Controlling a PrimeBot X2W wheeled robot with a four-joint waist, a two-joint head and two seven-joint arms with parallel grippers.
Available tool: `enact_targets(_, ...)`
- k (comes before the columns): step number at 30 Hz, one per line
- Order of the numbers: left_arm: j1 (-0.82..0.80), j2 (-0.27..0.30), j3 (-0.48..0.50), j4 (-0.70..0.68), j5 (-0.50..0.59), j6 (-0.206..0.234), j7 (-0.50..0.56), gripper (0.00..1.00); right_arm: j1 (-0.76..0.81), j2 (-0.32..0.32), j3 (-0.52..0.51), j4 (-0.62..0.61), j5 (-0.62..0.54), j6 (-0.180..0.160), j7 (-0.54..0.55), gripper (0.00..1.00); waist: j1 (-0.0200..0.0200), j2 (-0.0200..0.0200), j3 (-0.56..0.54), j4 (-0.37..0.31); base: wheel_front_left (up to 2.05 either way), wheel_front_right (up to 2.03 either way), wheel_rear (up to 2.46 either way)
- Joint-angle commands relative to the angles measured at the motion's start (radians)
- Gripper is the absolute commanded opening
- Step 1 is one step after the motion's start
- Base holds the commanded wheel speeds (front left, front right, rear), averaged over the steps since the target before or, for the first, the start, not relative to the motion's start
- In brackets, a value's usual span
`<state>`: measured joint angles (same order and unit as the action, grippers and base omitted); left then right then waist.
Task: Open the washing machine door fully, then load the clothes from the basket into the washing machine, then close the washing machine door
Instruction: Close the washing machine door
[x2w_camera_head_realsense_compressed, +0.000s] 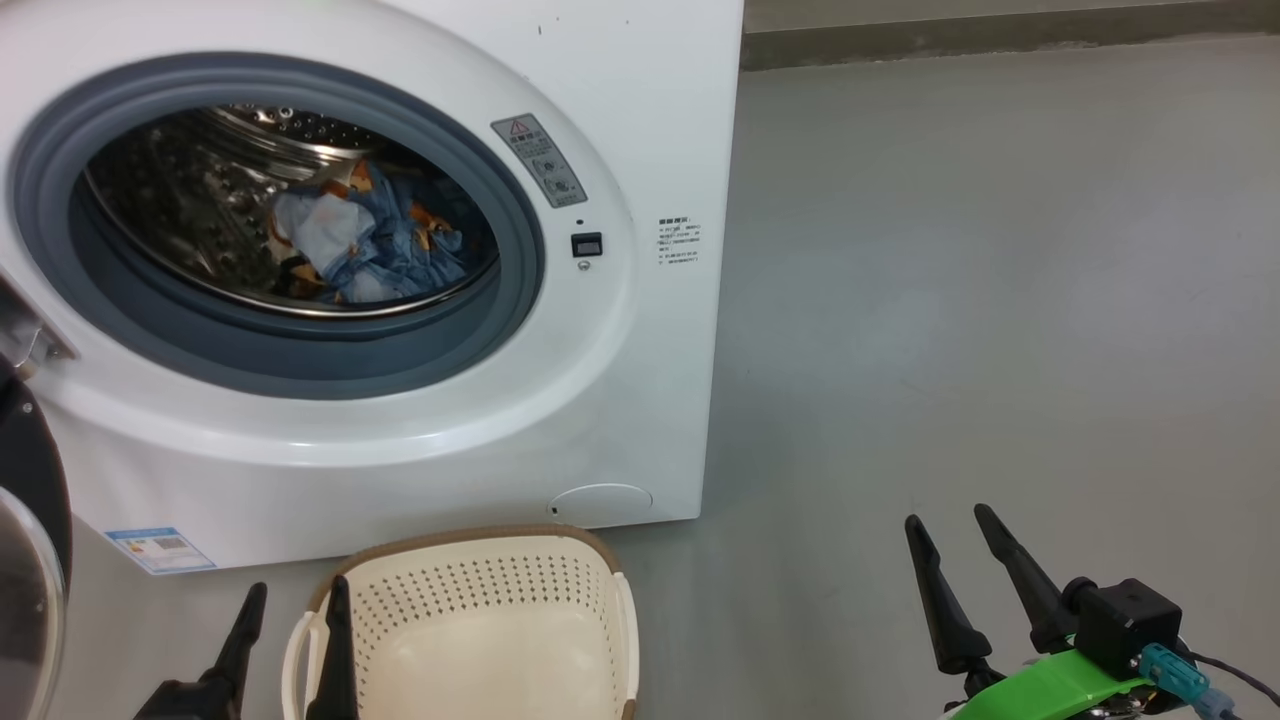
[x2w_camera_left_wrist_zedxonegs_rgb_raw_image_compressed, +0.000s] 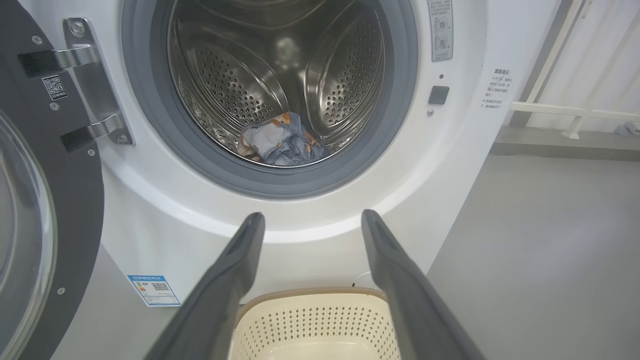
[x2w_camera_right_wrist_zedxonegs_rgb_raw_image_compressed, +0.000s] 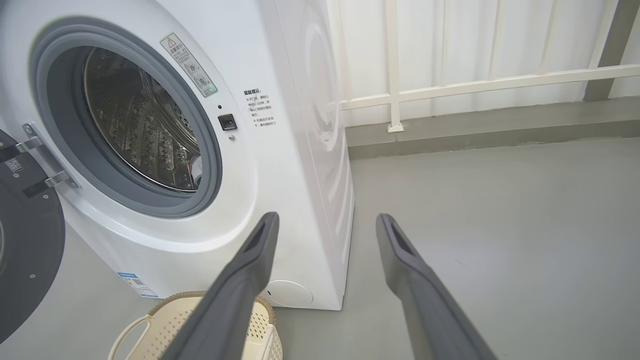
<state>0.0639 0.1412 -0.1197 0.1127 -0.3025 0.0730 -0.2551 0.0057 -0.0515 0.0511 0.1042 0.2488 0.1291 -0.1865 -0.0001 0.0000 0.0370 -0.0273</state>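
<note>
Your left gripper (x2w_camera_head_realsense_compressed: 298, 590) has its two fingers spread as wide as they go, and there is nothing between them. It hangs by the left side of the basket (x2w_camera_head_realsense_compressed: 480, 590). One finger crosses the basket's edge in the head view, but you cannot tell if it touches. Your right gripper (x2w_camera_head_realsense_compressed: 950, 518) is spread wide too and holds nothing. It hangs over bare floor (x2w_camera_head_realsense_compressed: 950, 300), well apart from the basket and off to the right of the washer (x2w_camera_head_realsense_compressed: 640, 120). The basket sits on the floor just in front of the washer's bottom front edge, and the part of its inside that you can see looks empty. The clothes (x2w_camera_head_realsense_compressed: 370, 240) lie in a small heap at the bottom of the drum (x2w_camera_head_realsense_compressed: 180, 200), blue and cream with bits of orange, behind the grey ring (x2w_camera_head_realsense_compressed: 300, 350). So the loading looks done, and the step in hand is closing the door (x2w_camera_head_realsense_compressed: 35, 480). The door stands wide open on the washer's left side, hung on two metal hinges (x2w_camera_left_wrist_zedxonegs_rgb_raw_image_compressed: 95, 95), with its black rim and glass at the left edge of the head view. The left gripper is nearest, so the next move is likely its job. You will need to lift it clear of the basket, bring it round to the outer face of the door, and push the door across until it clicks shut. Watch that no cloth hangs over the grey ring and that the basket is not in the door's way.
</note>
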Motion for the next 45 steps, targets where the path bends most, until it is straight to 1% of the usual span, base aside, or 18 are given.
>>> enact_targets(1, -0.034, 0.007, 0.039, -0.015, 0.017, -0.006, -0.007, 1.0, -0.009, 0.0, 0.028, -0.021, -0.001, 0.002, -0.007, 1.0, 0.0001, 0.0, 0.0, 0.0, -0.81, 0.81, 0.0)
enact_targets(7, -0.036, 0.007, 0.039, -0.008, 0.021, -0.012, -0.007, 1.0, -0.01, 0.0, 0.031, -0.017, 0.0, 0.002, -0.007, 1.0, 0.0001, 0.0, 0.001, 0.001, -1.29, 1.29, 0.0)
enact_targets(17, -0.041, 0.0, 0.042, -0.013, 0.03, -0.019, -0.007, 1.0, -0.015, 0.0, 0.037, -0.01, 0.001, 0.002, -0.005, 1.0, 0.0001, 0.0, 0.002, 0.004, -1.95, 1.95, 0.0)
enact_targets(23, -0.042, -0.001, 0.044, -0.012, 0.037, -0.024, -0.007, 1.0, -0.016, 0.0, 0.039, -0.006, -0.001, 0.002, -0.004, 1.0, 0.0001, 0.0, 0.003, 0.004, -1.21, 1.21, 0.0)
enact_targets(29, -0.04, -0.005, 0.049, -0.01, 0.044, -0.027, -0.007, 1.0, -0.017, 0.0, 0.04, -0.002, 0.0, 0.002, -0.007, 1.0, 0.0001, 0.0, 0.003, 0.004, -0.5, 0.5, 0.0)
enact_targets(45, -0.043, -0.017, 0.06, 0.0, 0.055, -0.032, -0.007, 1.0, -0.018, 0.0, 0.038, 0.002, 0.001, 0.002, -0.008, 1.0, 0.0001, 0.0, 0.005, 0.005, 0.0, 0.0, 0.0)
